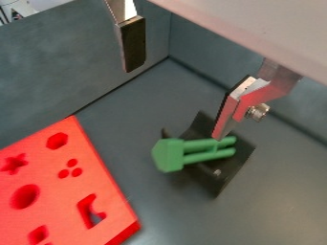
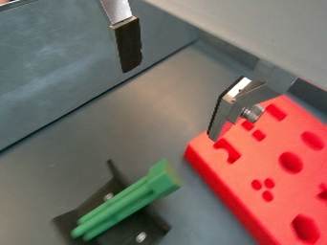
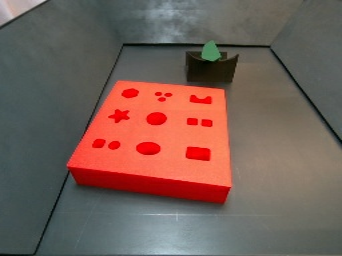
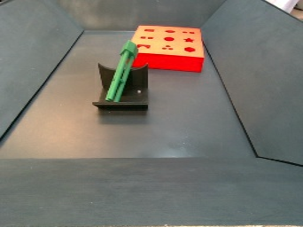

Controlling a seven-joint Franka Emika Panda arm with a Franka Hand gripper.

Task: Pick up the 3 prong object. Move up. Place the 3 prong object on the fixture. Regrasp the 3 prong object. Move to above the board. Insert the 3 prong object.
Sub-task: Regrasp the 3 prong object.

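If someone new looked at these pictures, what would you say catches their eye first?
Probably the large flat red plastic board with its shaped cutouts, lying on the dark floor. Next, the slender green plastic 3 prong object, leaning tilted on the small dark L-shaped fixture just beside the board. In both wrist views the pincer is open and empty above them, touching nothing.

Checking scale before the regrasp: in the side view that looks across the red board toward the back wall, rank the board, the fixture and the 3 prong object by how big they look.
1. The board, by far the largest.
2. The fixture, a small dark block behind it.
3. The 3 prong object, only a green tip showing above the fixture.
The board is nearest the camera, which exaggerates its lead. The gripper is out of this view.
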